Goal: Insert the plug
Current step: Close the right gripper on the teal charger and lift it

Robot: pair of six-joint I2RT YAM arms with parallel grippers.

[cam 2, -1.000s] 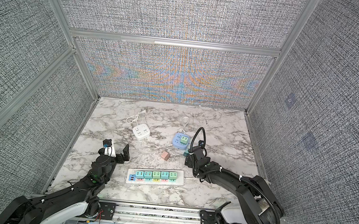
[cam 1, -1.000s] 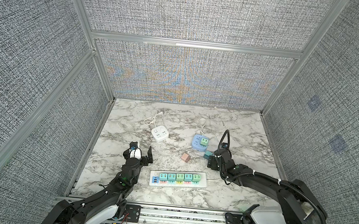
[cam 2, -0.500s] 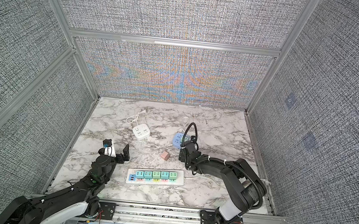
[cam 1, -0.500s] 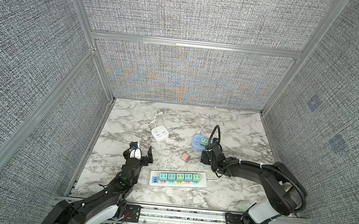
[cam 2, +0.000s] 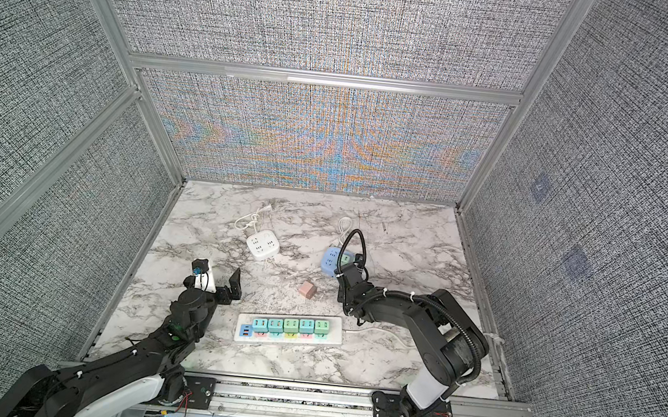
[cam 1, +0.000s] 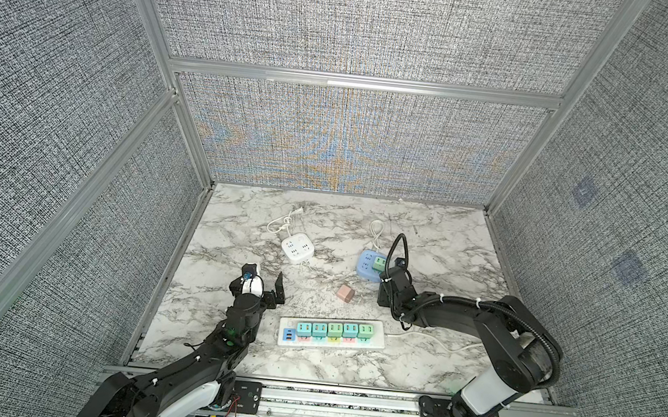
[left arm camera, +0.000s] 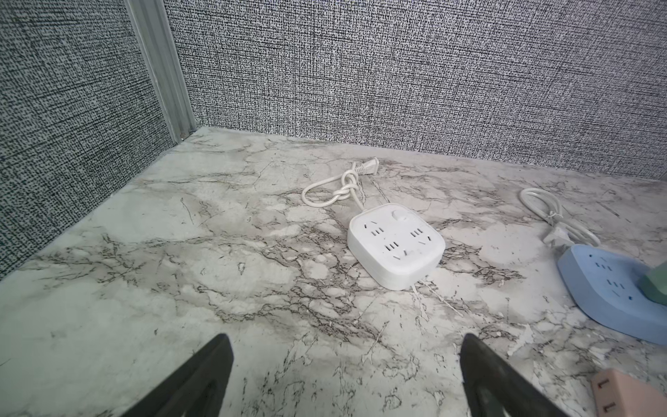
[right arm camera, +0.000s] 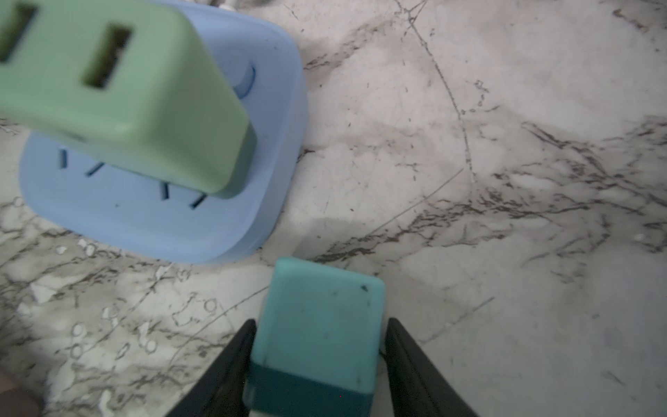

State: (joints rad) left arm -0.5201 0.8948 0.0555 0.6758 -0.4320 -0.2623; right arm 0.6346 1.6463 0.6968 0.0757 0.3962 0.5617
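The right gripper [right arm camera: 320, 321] has its fingers on both sides of the teal plug [right arm camera: 325, 307], only up to about the middle of its lighter body, while the left gripper [left arm camera: 346, 335] gapes empty; lifted, the plug may twist loose.

Strip [cam 1: 378, 338] in front, block [cam 1: 345, 293] behind it, left socket [cam 1: 298, 248] and right socket [cam 1: 365, 263] behind those, charger [cam 1: 379, 263] on right socket, plug [right arm camera: 317, 335] beside.
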